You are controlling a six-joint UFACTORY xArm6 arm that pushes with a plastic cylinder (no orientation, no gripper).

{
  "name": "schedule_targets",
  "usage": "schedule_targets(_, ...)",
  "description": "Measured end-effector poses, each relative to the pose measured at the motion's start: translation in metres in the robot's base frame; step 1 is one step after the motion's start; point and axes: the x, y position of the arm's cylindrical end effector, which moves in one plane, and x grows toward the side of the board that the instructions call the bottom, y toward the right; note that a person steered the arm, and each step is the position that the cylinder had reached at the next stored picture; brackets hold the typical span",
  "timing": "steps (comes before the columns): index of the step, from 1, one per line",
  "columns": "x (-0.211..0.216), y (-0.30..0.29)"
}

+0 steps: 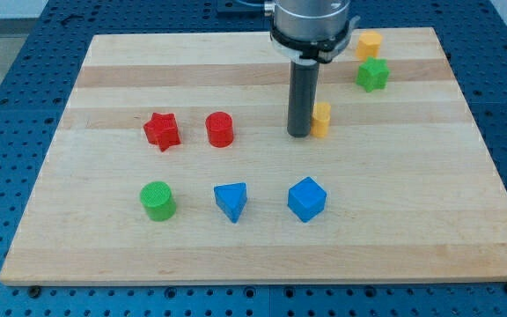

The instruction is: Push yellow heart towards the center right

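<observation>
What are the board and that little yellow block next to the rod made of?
The board looks like pale wood with a smooth finish: lengthwise grain and joined strips show. The yellow heart, just to the view's right of my tip, looks like matte moulded or printed plastic, evenly coloured; I can't tell which.

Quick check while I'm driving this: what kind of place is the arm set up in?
Most likely a robotics lab bench. A pale wooden board lies on a blue perforated mounting table, with small coloured test blocks scattered on it. My tip sits just to the view's left of the yellow heart.
</observation>
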Motion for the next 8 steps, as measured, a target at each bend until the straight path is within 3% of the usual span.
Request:
schedule_targets(3, -0.019, 0.062)
schedule_targets(8, -0.02, 0.072)
